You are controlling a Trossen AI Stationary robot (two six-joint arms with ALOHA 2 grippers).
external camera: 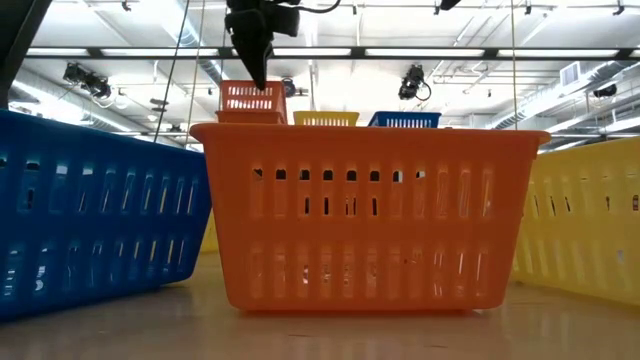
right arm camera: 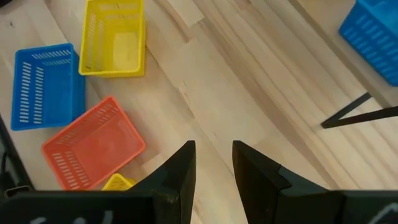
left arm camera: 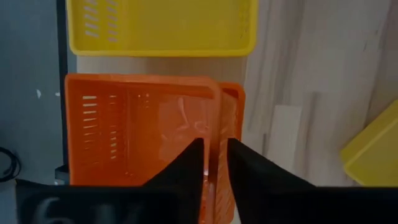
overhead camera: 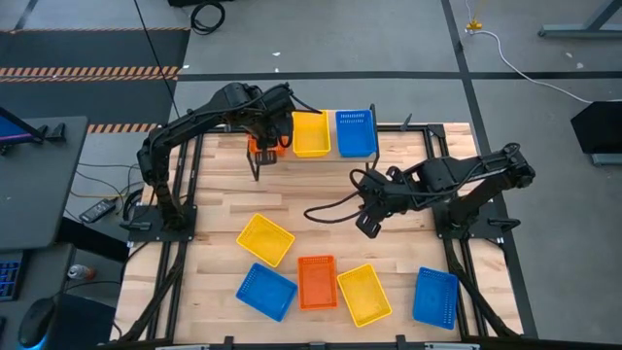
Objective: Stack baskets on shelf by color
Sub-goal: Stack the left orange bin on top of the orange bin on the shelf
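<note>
The scene is evenly and brightly lit by ceiling strip lights (external camera: 400,52) seen in the low view. Glare is shown inside the orange basket (left arm camera: 143,130); only soft shadows are cast on the tabletop (right arm camera: 249,93).

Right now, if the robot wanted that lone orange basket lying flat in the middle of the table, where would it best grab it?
Probably on a long side wall of the orange basket, coming straight down from above. It sits upright with its open top facing up, so one finger can drop inside the thin mesh wall and one outside. The right gripper, with its fingers open, hangs nearest over the bare table.
</note>
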